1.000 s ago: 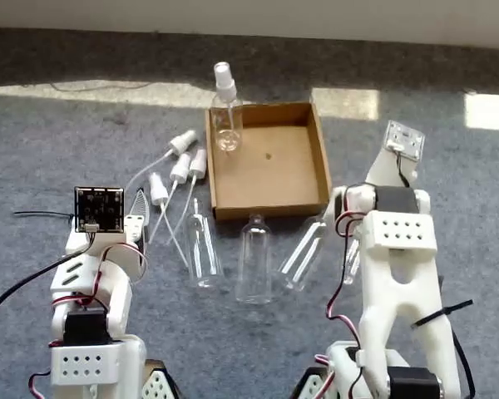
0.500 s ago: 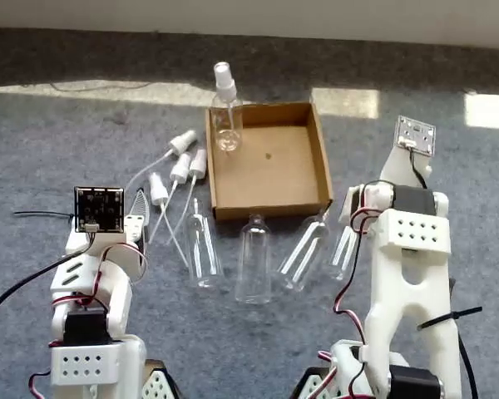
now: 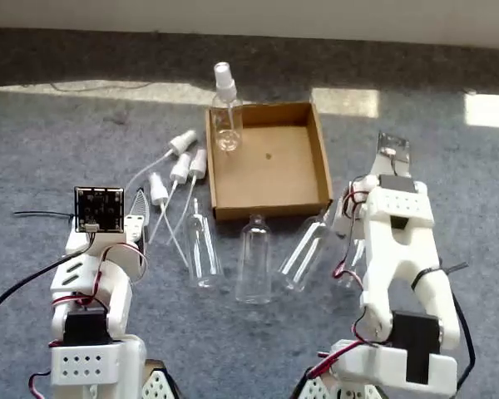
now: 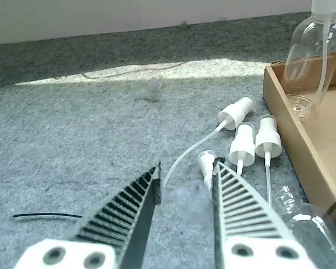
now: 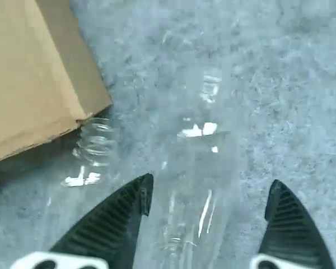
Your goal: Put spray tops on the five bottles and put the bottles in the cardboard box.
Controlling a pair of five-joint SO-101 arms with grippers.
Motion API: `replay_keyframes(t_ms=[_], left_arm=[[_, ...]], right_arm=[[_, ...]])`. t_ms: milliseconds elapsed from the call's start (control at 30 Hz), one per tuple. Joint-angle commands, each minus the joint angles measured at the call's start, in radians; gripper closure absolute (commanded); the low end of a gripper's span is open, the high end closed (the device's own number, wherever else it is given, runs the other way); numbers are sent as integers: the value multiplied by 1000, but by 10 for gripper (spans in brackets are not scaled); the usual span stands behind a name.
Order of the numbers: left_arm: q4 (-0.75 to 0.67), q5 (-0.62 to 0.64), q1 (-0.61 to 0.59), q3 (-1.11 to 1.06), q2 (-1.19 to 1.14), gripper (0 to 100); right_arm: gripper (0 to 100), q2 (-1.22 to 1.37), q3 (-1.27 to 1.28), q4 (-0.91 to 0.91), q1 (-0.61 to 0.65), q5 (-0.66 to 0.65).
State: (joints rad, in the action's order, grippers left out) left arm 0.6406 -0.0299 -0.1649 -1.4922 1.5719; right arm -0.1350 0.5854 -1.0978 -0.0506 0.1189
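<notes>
A cardboard box (image 3: pixel 270 158) lies on the grey carpet, and one bottle with a spray top (image 3: pixel 226 112) stands in its far left corner. Several loose spray tops (image 3: pixel 181 165) lie left of the box. Clear open bottles lie in front of it: one (image 3: pixel 201 245), a second (image 3: pixel 254 258), a third (image 3: pixel 303 249). My right arm (image 3: pixel 395 241) hangs over a further bottle (image 5: pixel 201 162); my right gripper (image 5: pixel 210 188) is open with a finger on each side of it. My left gripper (image 4: pixel 186 168) is open just short of the nearest spray top (image 4: pixel 206 162).
The box's near corner (image 5: pixel 39 73) and a neighbouring bottle's neck (image 5: pixel 95 148) lie close to my right gripper. A thin black cable (image 4: pixel 45 215) crosses the carpet beside my left gripper. Sunlit patches mark the carpet's far side.
My right arm has tipped forward and down over the rightmost bottle, and its wrist camera now sits lower. The left arm, the box and the other bottles have not moved.
</notes>
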Motion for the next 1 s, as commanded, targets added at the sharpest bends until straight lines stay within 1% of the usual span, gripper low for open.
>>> replay_keyframes(t_ms=[0, 100, 167, 300, 367, 500, 667, 733, 800, 900, 967], left_arm=[[-15, 2, 19, 7, 16, 853], [-15, 2, 19, 7, 16, 853], [-15, 2, 19, 7, 16, 853], [-15, 2, 19, 7, 16, 853], [-14, 2, 19, 7, 16, 853], [-14, 2, 19, 7, 16, 853], [-14, 2, 19, 7, 16, 853], [-14, 2, 19, 7, 16, 853], [-14, 2, 19, 7, 16, 853], [-14, 2, 19, 7, 15, 853], [-14, 2, 19, 7, 15, 853]], right_arm=[[716, 21, -13, 10, -33, -107], [731, 28, -15, 12, -93, -232], [785, 28, -18, 13, -148, -275], [919, 38, -85, 104, -265, -404], [938, 47, -117, 153, -323, -443], [938, 119, -211, 165, -389, -559], [938, 277, -357, 77, -398, -666], [933, 320, -406, 10, -395, -681], [895, 335, -447, -62, -394, -686], [793, 326, -501, -142, -397, -683], [743, 317, -539, -182, -394, -681]])
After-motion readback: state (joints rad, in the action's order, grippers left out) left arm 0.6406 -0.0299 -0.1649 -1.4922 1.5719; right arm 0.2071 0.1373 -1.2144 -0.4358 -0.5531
